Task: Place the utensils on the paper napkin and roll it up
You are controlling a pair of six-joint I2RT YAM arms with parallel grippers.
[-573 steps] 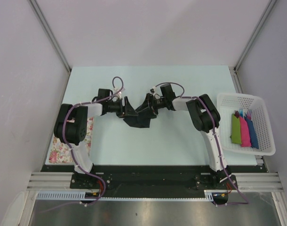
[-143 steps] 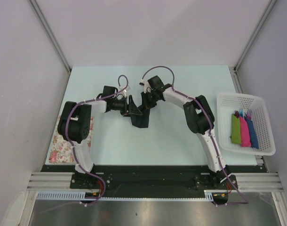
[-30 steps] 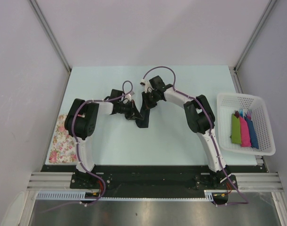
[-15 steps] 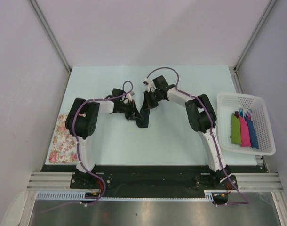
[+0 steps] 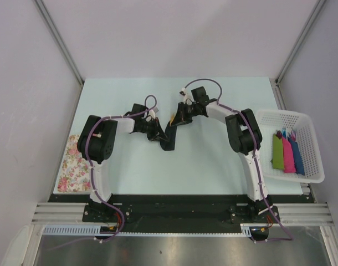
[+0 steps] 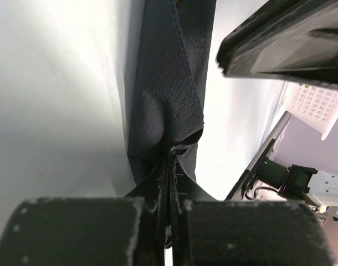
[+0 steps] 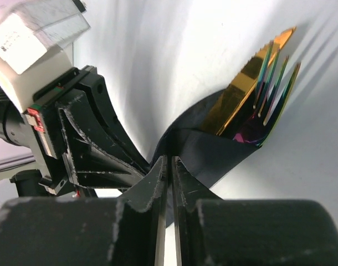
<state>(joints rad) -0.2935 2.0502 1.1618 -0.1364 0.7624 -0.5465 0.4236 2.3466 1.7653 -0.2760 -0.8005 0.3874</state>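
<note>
You're viewing: L gripper [image 6: 169, 160] is pinching the napkin [image 6: 166, 105] fold; R gripper [image 7: 169, 159] is leaving a slit, grip can't tell; utensils [image 7: 252, 77] are poking out.

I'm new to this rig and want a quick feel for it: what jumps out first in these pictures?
Dead centre in the overhead view, the black paper napkin is half-wrapped around iridescent gold utensils, whose tips fan out of its open end, with the left arm's jaws pinched shut on a fold of it. Far right, a white basket holds green, pink and blue bundles.
</note>
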